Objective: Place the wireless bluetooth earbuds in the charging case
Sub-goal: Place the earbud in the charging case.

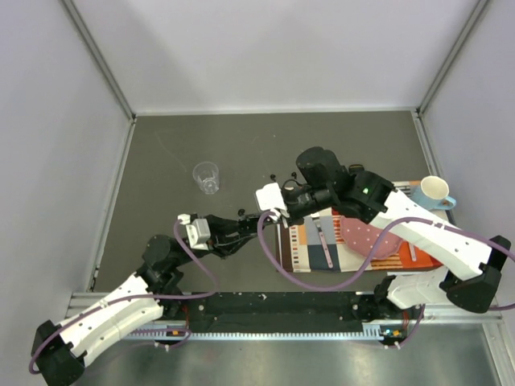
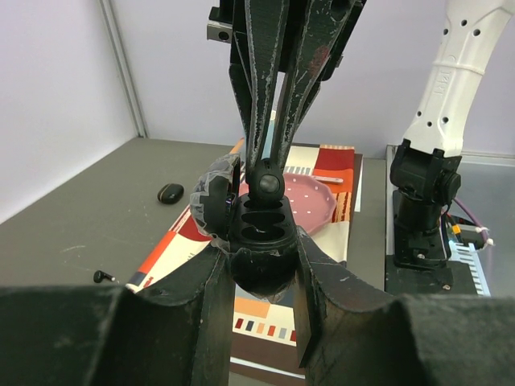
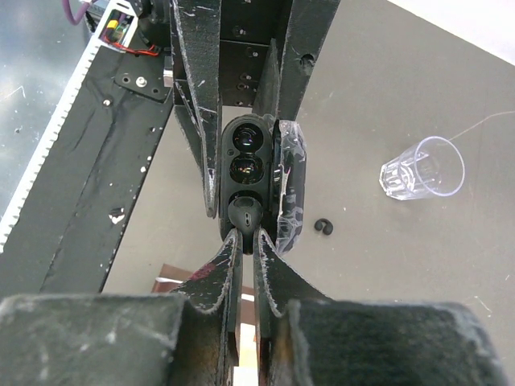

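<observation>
while open, case (image 2: pixel 259 269) in left tool (image 2: pixel 261 249)

I have the black oval charging case (image 2: pixel 257 241) mid-table in the left gripper (image 2: pixel 259 273), at the left edge of the striped patterned placemat (image 1: pixel 306 249). The right gripper (image 3: pixel 245 235) holds one tiny black earbud (image 2: pixel 265 186) at the case's slots. A second black earbud (image 3: pixel 323 227) lies on the grey table (image 1: pixel 338 145) beyond it; the clear plastic cup (image 1: pixel 207 177) stands far-left.
</observation>
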Action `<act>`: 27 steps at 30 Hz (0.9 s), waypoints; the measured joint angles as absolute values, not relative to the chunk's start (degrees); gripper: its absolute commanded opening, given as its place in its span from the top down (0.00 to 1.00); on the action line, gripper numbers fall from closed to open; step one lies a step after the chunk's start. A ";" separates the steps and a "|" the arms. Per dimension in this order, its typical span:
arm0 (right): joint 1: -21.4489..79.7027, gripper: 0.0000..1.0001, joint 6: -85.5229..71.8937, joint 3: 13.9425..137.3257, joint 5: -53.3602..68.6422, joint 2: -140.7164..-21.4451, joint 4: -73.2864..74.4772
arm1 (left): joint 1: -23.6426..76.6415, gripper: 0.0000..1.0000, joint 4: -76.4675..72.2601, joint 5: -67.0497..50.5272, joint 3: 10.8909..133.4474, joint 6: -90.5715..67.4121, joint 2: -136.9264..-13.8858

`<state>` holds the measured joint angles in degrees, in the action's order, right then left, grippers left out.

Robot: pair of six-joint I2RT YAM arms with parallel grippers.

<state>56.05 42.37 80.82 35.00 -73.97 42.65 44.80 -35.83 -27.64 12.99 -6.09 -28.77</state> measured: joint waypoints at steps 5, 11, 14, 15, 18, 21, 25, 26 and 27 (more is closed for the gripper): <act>56.51 0.79 42.22 80.82 34.30 -74.02 42.68 | 44.80 1.00 -35.99 -27.62 12.99 -6.07 -28.77; 56.53 0.70 42.00 81.21 33.65 -74.06 42.94 | 44.77 1.00 -36.36 -26.89 12.99 -6.04 -28.77; 56.60 0.69 41.98 81.56 33.65 -74.11 43.00 | 44.77 1.00 -36.73 -26.30 12.99 -6.04 -28.75; 56.62 0.69 41.95 81.56 33.67 -74.11 43.03 | 44.77 1.00 -36.80 -26.24 12.99 -6.04 -28.75; 56.62 0.66 41.95 81.56 33.69 -74.11 43.03 | 44.77 1.00 -36.86 -26.06 12.99 -6.04 -28.75; 56.62 0.62 41.93 81.56 33.82 -73.97 43.03 | 44.77 1.00 -36.86 -25.61 12.99 -6.04 -28.62; 56.62 0.57 41.95 81.54 34.37 -72.47 42.78 | 44.80 1.00 -36.86 -24.43 12.97 -6.07 -27.92; 56.62 0.56 41.95 81.47 34.57 -71.70 42.68 | 44.80 1.00 -36.86 -24.21 12.97 -6.04 -27.73; 56.62 0.55 41.93 81.34 35.00 -70.41 42.39 | 44.80 1.00 -36.86 -23.64 12.95 -6.07 -27.38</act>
<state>56.62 41.93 81.34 35.00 -70.41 42.39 44.80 -36.86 -23.64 12.95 -6.07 -27.38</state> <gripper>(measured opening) 0.428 0.342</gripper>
